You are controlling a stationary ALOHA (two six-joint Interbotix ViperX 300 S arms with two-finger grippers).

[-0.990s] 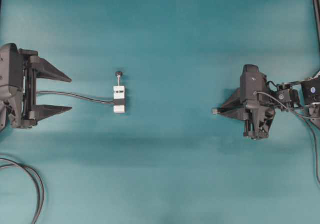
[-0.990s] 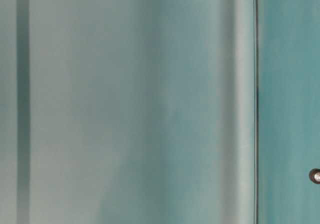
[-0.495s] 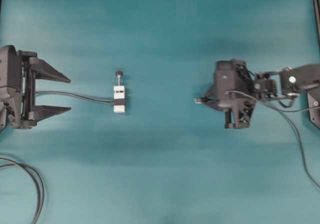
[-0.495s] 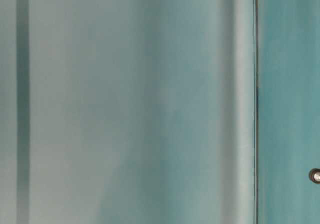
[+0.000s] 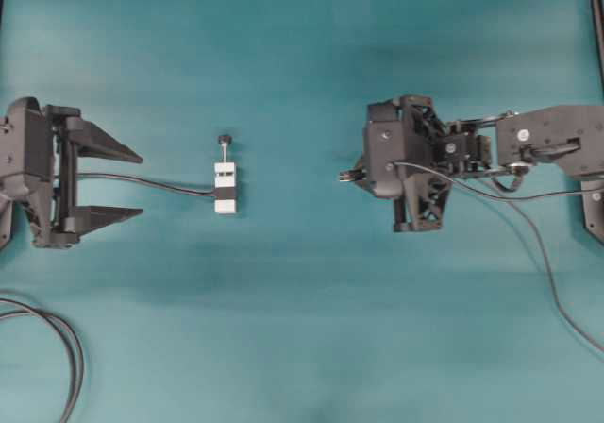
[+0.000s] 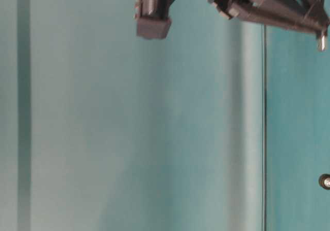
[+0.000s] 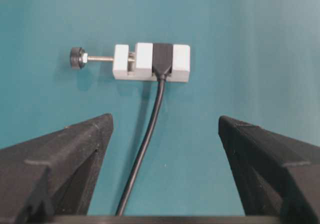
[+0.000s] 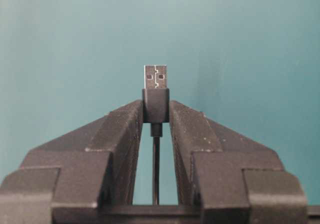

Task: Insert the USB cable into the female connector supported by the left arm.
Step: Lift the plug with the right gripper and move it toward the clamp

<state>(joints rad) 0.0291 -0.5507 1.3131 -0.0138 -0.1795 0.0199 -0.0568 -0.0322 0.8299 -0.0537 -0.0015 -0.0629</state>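
While the left end effector (image 5: 106,179) gapes, the right end effector (image 5: 351,175) pinches the USB cable (image 8: 155,96), well apart from the female connector (image 5: 225,188).

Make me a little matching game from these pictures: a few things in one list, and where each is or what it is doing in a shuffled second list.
Things:
1. left pincer
2. right pincer
3. female connector
4. USB cable

States:
A. lies on the teal table, untouched
B. stands wide open, holding nothing
C. pinched at its dark plug, metal tip pointing out
D. shut on a plug

Pairs: 1-B, 2-D, 3-A, 4-C
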